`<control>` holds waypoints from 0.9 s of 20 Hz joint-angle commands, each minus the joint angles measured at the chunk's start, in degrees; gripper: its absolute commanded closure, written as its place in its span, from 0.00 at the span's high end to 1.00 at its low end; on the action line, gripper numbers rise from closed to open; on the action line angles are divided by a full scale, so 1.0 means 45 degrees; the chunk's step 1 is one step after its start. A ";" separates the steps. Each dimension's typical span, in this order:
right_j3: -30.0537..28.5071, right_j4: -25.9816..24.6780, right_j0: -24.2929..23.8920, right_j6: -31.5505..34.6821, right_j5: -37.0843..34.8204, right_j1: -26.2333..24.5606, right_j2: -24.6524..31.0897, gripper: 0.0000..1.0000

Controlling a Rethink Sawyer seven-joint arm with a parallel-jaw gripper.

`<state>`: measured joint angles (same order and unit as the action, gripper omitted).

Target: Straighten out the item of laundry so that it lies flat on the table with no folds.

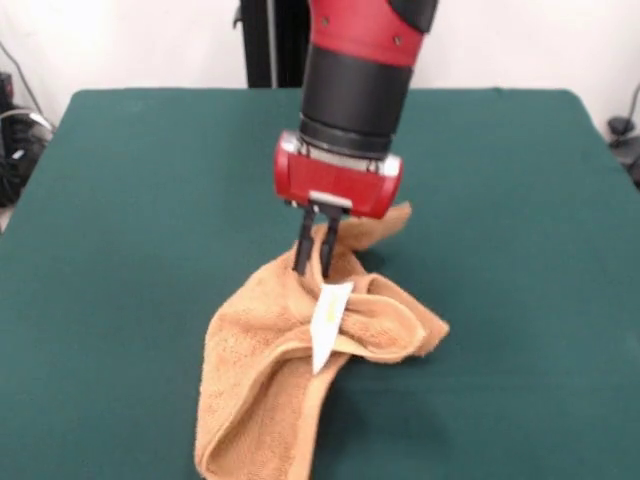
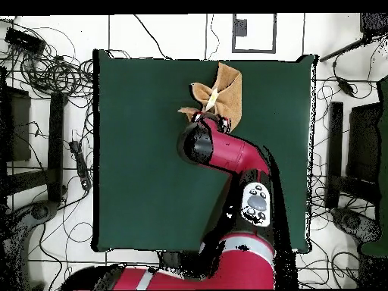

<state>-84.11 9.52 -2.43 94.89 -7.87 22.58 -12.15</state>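
The item of laundry, an orange-tan towel, lies crumpled in thick folds near the front middle of the green table. Its white tag with yellow print hangs over a fold, facing the camera. My gripper points down at a tilt with its two dark fingers close together, pinching a raised ridge of the towel just above the tag. One towel corner sticks out behind the red gripper body. In the overhead view the towel sits near the table's far edge, and my wrist hides the fingers.
Wide green cloth surrounds the towel on both sides. Off the table, cables and stands crowd the floor. The towel's lower end reaches close to the front table edge in the front view.
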 commanded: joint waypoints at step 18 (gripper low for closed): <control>0.0031 0.1016 0.0705 0.2786 0.0667 -0.1458 0.1789 0.00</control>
<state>-83.18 11.38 -0.81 94.89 -4.53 17.05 -11.15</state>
